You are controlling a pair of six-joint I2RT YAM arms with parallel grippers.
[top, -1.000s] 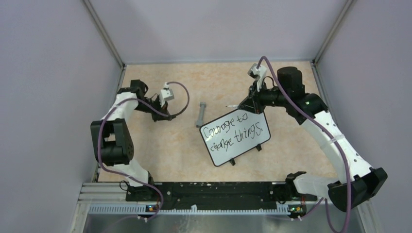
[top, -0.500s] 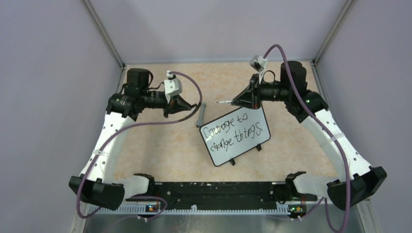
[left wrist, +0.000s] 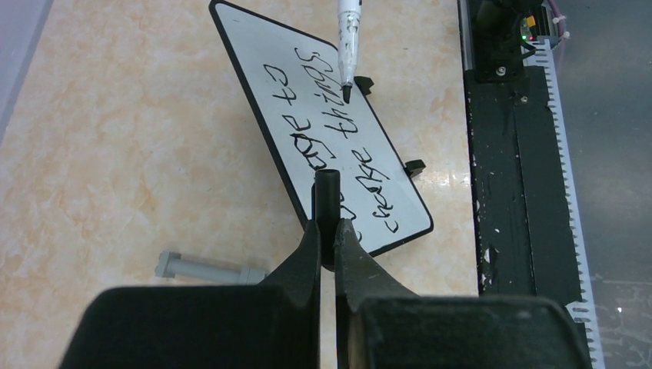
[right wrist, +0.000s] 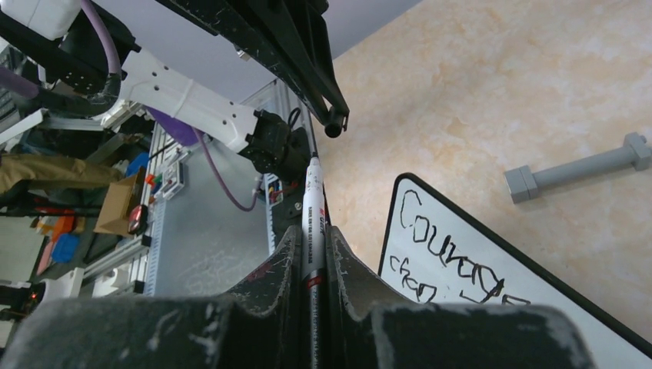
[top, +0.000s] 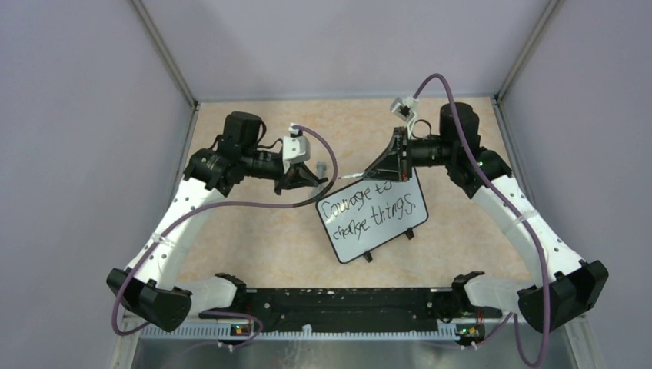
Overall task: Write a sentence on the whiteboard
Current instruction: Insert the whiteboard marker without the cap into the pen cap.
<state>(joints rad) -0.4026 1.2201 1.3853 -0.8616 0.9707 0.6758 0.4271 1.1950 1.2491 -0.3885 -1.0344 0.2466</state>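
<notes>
Top external view is showing the flat white rectangular whiteboard with thin black rim and small black feet lying on the tan mottled tabletop, right of centre. It is rotated so its long edges are running up toward the right. Black handwritten sentence is sitting on it in two lines, reading "Courage to change things".

Right gripper is clamping a white-barrelled marker with a black tip, jaws tight on the barrel. Marker is lying roughly level and pointing toward the left arm. Its tip is hanging over the board's far edge, lifted off the surface.

Left gripper is pinching a small black cylindrical cap between closed fingers. Cap is sticking out past the fingertips and facing the marker tip. Cap and tip are sitting near each other but apart.

Grey bolt-shaped plastic piece is lying on the tabletop near the board's far-left corner, below the left gripper, partly hidden by it from above.
</notes>
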